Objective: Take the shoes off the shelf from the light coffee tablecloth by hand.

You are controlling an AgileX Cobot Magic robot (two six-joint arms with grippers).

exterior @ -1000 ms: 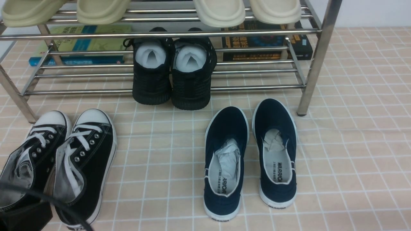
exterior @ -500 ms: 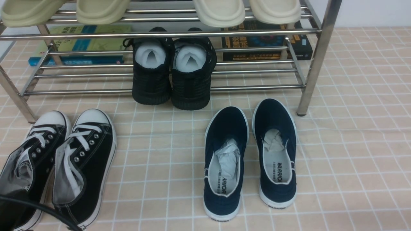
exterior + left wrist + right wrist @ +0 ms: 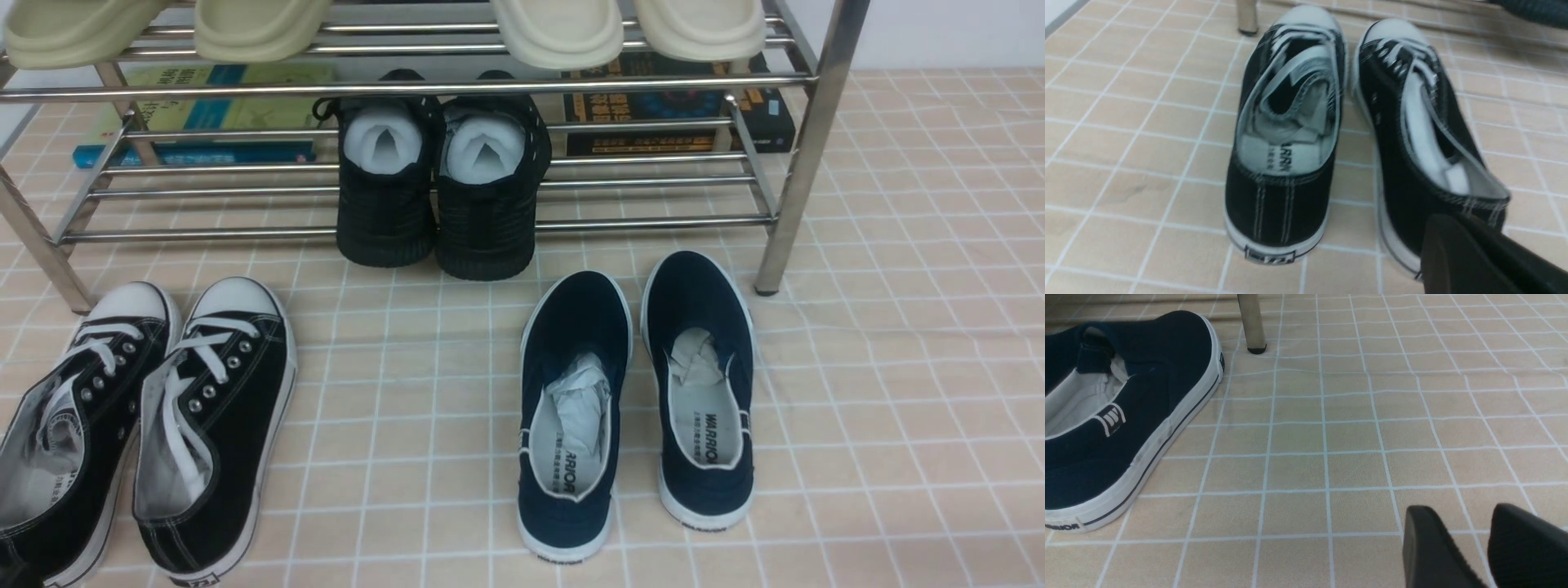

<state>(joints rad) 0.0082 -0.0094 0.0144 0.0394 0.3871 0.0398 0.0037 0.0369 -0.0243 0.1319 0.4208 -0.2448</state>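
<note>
Nearest, the left gripper (image 3: 1486,261) is being kept pressed together behind the heels, gripping nothing; the right gripper (image 3: 1484,549) is being held slightly parted, empty. The shoes (image 3: 139,425) are lying on the light coffee tablecloth (image 3: 898,408), clear of the shelf (image 3: 408,86) beyond; the task is judged essentially done.

Even, soft light (left wrist view blurred)

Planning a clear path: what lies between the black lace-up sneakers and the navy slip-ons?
Only bare beige grid-printed tablecloth, per the front view, separates the black canvas lace-up sneakers from the navy slip-ons.
</note>
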